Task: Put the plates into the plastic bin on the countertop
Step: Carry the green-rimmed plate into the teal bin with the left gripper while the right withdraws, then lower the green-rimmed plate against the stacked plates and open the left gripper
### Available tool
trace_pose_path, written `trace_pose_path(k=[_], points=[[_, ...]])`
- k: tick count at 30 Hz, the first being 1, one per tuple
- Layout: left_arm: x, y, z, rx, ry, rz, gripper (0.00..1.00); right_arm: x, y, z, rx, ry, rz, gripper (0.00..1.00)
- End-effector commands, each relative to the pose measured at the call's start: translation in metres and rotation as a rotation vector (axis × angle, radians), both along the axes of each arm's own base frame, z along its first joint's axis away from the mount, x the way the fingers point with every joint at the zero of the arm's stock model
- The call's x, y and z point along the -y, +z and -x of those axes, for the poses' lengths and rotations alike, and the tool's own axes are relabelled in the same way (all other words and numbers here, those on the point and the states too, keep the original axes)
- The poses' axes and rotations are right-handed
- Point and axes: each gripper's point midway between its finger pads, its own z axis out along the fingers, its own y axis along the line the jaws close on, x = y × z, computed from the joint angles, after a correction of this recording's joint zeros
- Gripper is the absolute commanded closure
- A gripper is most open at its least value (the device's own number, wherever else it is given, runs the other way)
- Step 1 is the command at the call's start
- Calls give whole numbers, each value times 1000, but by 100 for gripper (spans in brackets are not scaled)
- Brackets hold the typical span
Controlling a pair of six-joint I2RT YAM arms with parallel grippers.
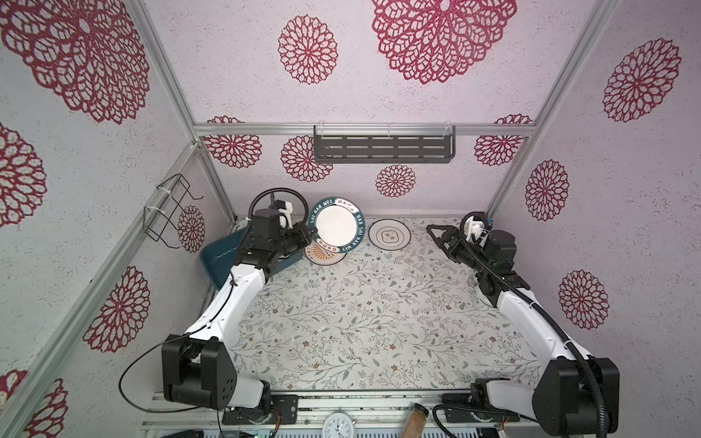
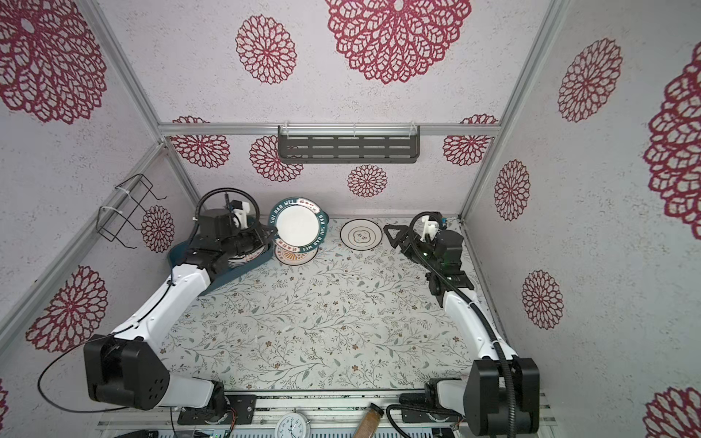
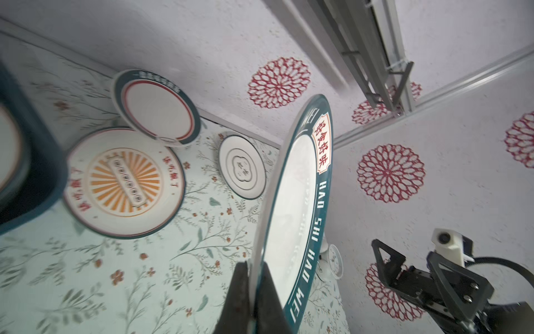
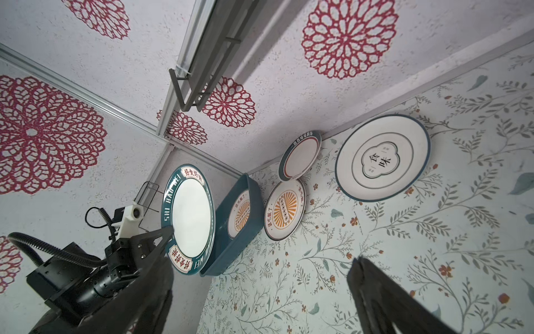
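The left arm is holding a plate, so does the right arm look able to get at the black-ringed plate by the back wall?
Probably yes: the right gripper stands open beside the black-ringed plate, only bare countertop between.

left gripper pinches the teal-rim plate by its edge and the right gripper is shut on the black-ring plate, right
The left gripper does pinch the teal-rim plate by its edge, but the right gripper is open and holds nothing; the right wrist view shows the black-ring plate lying on the countertop, clear of its fingers.
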Motion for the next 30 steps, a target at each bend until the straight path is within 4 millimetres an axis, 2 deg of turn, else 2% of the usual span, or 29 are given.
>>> trace_pose_path(k=[1, 6, 11, 14, 20, 26, 30], points=[[-47, 0, 19, -83, 75, -68, 100, -25, 36, -1, 157, 47, 60, 1], [-117, -15, 17, -174, 210, 5, 100, -78, 47, 5, 240, 176, 83, 1], [-167, -58, -4, -252, 352, 84, 100, -122, 55, 17, 312, 289, 111, 1], [-181, -77, -21, -262, 401, 85, 100, -135, 59, 20, 333, 321, 113, 1], [-198, -106, -50, -309, 431, 82, 100, -142, 59, 28, 343, 359, 122, 1], [-213, -132, -67, -332, 466, 61, 100, -138, 56, 29, 335, 338, 155, 1], [-215, -150, -76, -350, 466, 79, 100, -137, 57, 29, 333, 335, 161, 1]])
